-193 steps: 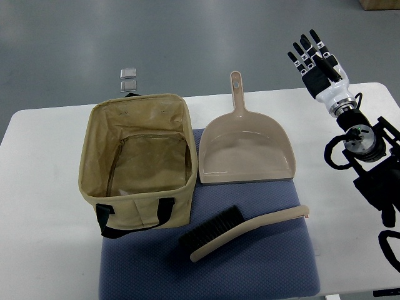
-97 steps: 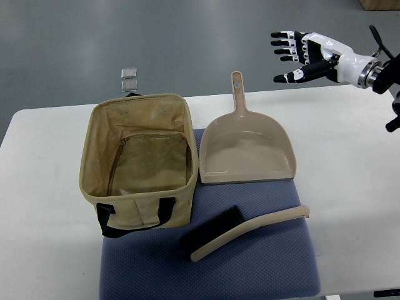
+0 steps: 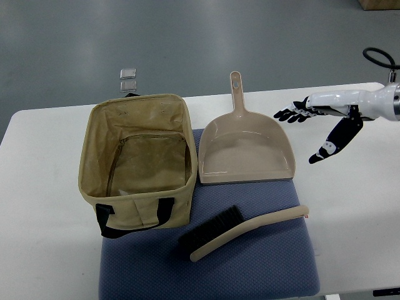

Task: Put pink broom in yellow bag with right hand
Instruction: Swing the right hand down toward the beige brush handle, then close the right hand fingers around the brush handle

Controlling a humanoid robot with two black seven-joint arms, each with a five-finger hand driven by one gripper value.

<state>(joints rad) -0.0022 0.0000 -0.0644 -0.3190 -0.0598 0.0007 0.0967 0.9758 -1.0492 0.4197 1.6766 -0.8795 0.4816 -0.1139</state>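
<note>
With fingers (image 3: 292, 114) spread wide and holding nothing, the right hand (image 3: 325, 119) hovers just right of the dustpan (image 3: 245, 150), well apart from the broom (image 3: 240, 231) lying on the blue mat (image 3: 275, 269) beside the open bag (image 3: 140, 159).

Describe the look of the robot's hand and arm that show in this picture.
The right hand has a glossy white shell on its back and forearm, with black fingers marked by white segments. The thumb is black with a white patch behind its tip. A black cable loops above the wrist near the picture's right edge.

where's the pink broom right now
The pink broom lies on the blue mat, near the picture's bottom centre, just below the dustpan and right of the yellow bag.
</note>
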